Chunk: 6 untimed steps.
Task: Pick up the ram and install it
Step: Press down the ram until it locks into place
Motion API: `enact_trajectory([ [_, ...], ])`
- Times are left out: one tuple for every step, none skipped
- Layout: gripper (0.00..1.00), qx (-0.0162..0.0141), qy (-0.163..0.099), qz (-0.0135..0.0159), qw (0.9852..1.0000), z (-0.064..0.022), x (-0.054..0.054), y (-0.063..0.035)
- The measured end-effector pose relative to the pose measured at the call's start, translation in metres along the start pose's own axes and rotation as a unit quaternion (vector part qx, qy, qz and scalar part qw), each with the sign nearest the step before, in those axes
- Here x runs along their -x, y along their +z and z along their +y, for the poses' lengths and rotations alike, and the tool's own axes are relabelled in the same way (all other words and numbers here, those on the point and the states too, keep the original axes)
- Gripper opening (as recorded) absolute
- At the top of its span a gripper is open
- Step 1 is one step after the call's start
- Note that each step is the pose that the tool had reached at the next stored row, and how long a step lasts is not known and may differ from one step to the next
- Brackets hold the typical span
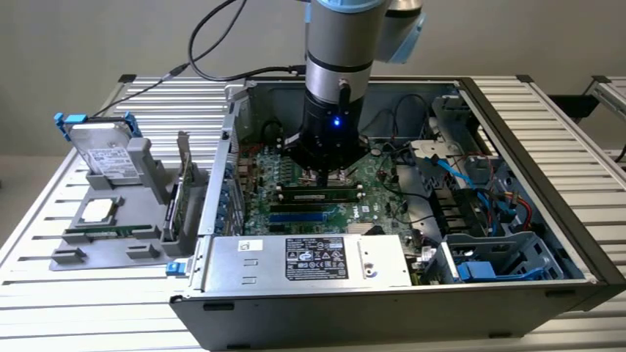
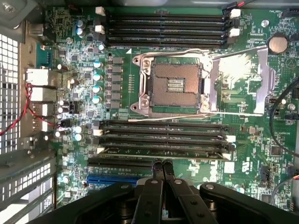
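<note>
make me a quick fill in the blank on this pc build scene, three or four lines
1. The gripper fingers are ____, pressed together with nothing between them.
2. The ram lies seated in a memory ____ on the motherboard, just ahead of the fingertips.
3. The processor socket between the slot banks is ____, with no chip in it.
4. The gripper hangs inside the open computer ____.

Missing words: shut; slot; empty; case

green ram [image 2: 161, 151] with black chips, green motherboard [image 2: 243, 84], black gripper [image 2: 162, 169]
</note>
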<state>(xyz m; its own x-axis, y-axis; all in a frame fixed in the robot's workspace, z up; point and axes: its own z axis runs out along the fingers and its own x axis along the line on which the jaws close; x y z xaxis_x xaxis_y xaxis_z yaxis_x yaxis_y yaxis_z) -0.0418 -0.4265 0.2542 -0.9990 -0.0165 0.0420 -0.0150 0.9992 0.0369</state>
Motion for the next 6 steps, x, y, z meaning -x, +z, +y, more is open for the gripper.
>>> enact_trajectory([
  [0.10,0.0001,0.000,-0.0005,1.0000,0.0000,0.0001,0.0001],
  [0.10,0.0001,0.000,-0.0006,1.0000,0.0000,0.0001,0.0001],
  [0.10,0.0000,0.000,-0.0006,1.0000,0.0000,0.0000,0.0000],
  [0.10,0.0000,0.000,-0.0006,1.0000,0.0000,0.0000,0.0000],
  [0.10,0.0000,0.000,-0.0006,1.0000,0.0000,0.0000,0.0000],
  [0.10,0.0001,0.000,-0.0006,1.0000,0.0000,0.0000,0.0000],
])
